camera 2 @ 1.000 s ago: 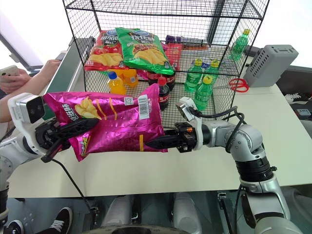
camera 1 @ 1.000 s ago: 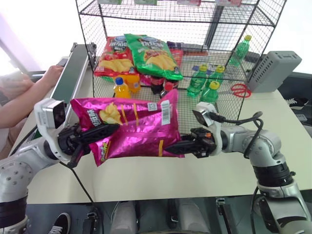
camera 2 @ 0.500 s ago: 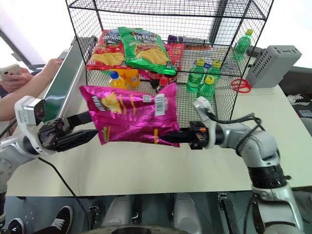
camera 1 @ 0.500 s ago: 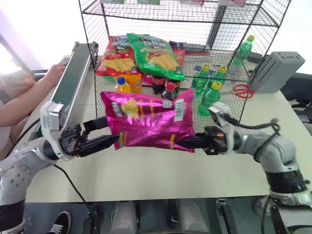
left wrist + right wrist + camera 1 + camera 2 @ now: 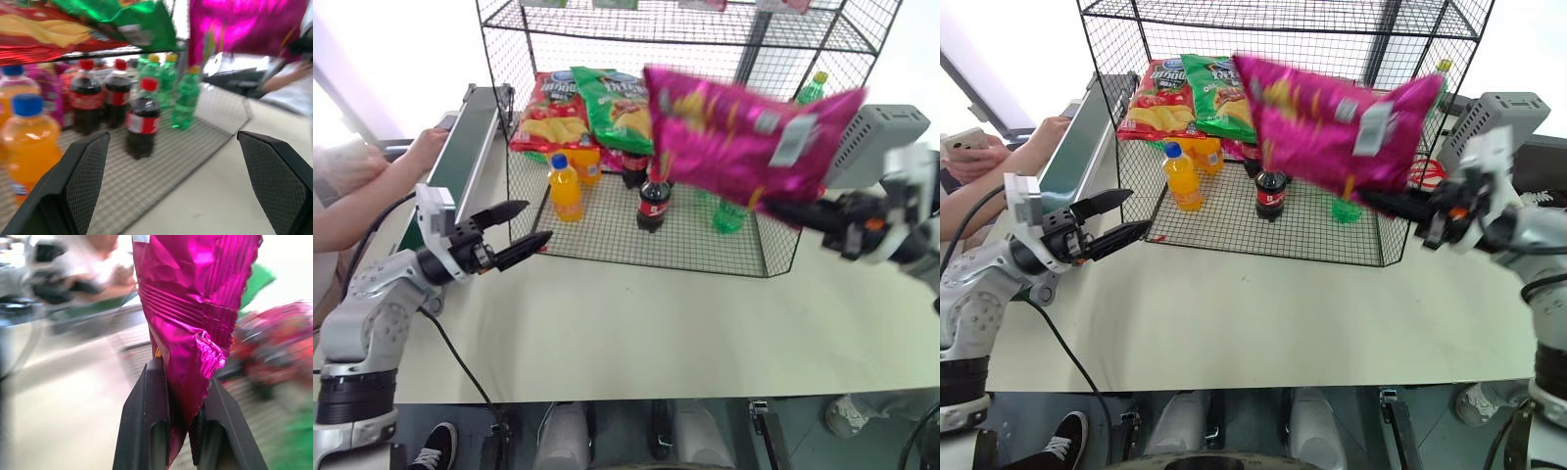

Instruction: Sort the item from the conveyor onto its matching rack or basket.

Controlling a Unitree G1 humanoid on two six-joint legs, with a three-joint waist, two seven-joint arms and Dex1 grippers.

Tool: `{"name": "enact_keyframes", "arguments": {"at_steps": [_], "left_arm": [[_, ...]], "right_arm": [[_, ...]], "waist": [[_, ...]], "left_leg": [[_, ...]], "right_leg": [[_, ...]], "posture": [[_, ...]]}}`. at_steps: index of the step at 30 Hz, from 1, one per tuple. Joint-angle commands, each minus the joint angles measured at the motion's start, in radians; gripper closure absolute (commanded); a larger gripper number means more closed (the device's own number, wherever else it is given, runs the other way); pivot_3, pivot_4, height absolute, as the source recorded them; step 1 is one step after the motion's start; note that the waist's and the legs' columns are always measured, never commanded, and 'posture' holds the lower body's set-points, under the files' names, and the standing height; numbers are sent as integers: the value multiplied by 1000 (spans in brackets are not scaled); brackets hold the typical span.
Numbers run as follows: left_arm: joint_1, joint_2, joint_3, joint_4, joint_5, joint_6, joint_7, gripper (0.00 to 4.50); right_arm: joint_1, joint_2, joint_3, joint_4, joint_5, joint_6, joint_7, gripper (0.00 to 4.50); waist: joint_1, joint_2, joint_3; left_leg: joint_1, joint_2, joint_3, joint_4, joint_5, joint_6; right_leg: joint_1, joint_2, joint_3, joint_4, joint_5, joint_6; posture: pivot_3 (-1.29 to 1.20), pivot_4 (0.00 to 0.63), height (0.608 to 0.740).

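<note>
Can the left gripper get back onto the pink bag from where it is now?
Probably not directly. The left gripper stands open at the rack's left front corner, while the pink bag hangs high on the far side, pinched by the right gripper.

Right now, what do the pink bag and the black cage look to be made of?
The pink bag looks like thin metallised plastic film: glossy, creased, with a crimped seam where the right gripper pinches it. The cage looks like metal wire with a black, probably painted, coat: a thin, straight, even grid.

Left hand (image 5: 527,223) released; pink bag (image 5: 744,142) apparently lifted.
</note>
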Motion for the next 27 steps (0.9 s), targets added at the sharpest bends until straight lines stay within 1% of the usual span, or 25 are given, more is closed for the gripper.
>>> {"name": "enact_keyframes", "arguments": {"at_steps": [1, 2, 5, 7, 12, 16, 18, 20, 22, 23, 25, 27], "left_arm": [[-11, 4, -9, -9, 19, -27, -28, 61], [-15, 2, -10, -10, 23, -29, -29, 61], [-24, -3, -9, -14, 30, -33, -24, 61], [-22, -3, -7, -28, 27, -29, -18, 61], [1, -5, 0, -61, 26, -37, -8, 61], [12, -10, 6, -78, 12, -26, -1, 61], [12, -9, 6, -82, 6, -22, 0, 61], [7, -11, 4, -80, 11, -30, 3, 61], [2, -10, -1, -79, 11, -28, 1, 61], [0, -9, -3, -78, 15, -34, -2, 61], [-3, -10, -4, -76, 19, -39, -2, 61], [-4, -11, -3, -81, 17, -44, -6, 61]], "right_arm": [[-85, 24, -46, 15, -9, -103, -54, 4500], [-93, 26, -42, 24, -7, -106, -54, 4500], [-74, 21, 34, 63, -157, -270, -31, 4500], [-47, 3, 92, 90, -258, -399, 17, 4500], [-112, 11, 139, 243, -459, -711, -54, 4500], [-131, 29, 128, 297, -469, -803, -92, 4500], [-143, 44, 110, 298, -422, -783, -113, 4500], [-139, 24, 126, 328, -478, -836, -121, 4500], [-153, -5, 151, 382, -623, -933, -198, 4500], [-160, -14, 161, 403, -662, -968, -219, 4500], [-184, -50, 187, 453, -814, -1009, -327, 4500], [-200, -57, 209, 475, -840, -1024, -351, 4500]], "waist": [[-2, 0, 0], [0, 0, 0], [6, 0, 0], [8, 0, 0], [5, 1, 0], [3, 1, 0], [4, 1, 0], [4, 1, 0], [4, 1, 0], [4, 1, 0], [3, 1, 1], [2, 1, 1]], "left_leg": [[0, 0, 0, 0, 0, 0], [0, 0, 0, 0, 0, 0], [-1, 0, 0, 0, 0, 0], [-1, 0, 1, 0, 0, 0], [-1, 0, 1, 1, 0, 0], [-1, 0, 1, 0, 0, 0], [-1, 0, 1, 0, 0, 0], [-1, 0, 1, 1, 1, -1], [-1, 0, 1, 1, 1, -1], [-1, 0, 1, 1, 1, -1], [-1, 0, 2, 1, 1, -1], [-1, 0, 2, 1, 1, -1]], "right_leg": [[0, 0, 0, 0, 0, 0], [-1, 0, 0, 0, 0, 0], [-1, 0, 0, 0, 0, 0], [0, -1, 0, 0, 0, 0], [-1, -2, 0, 0, 0, 1], [-1, -1, 0, 0, 0, 1], [-1, -1, 0, 0, 0, 1], [-1, -1, 0, 0, 0, 1], [0, -2, 0, 0, 0, 1], [0, -2, 0, 0, 0, 1], [0, -2, 0, 0, 0, 1], [-1, -2, 0, 0, 0, 1]], "posture": [[0, 150, 740], [0, 150, 740], [0, 150, 740], [0, 150, 740], [0, 150, 740], [0, 150, 740], [0, 150, 740], [0, 150, 740], [0, 150, 740], [0, 150, 740], [0, 150, 740], [0, 150, 740]]}}
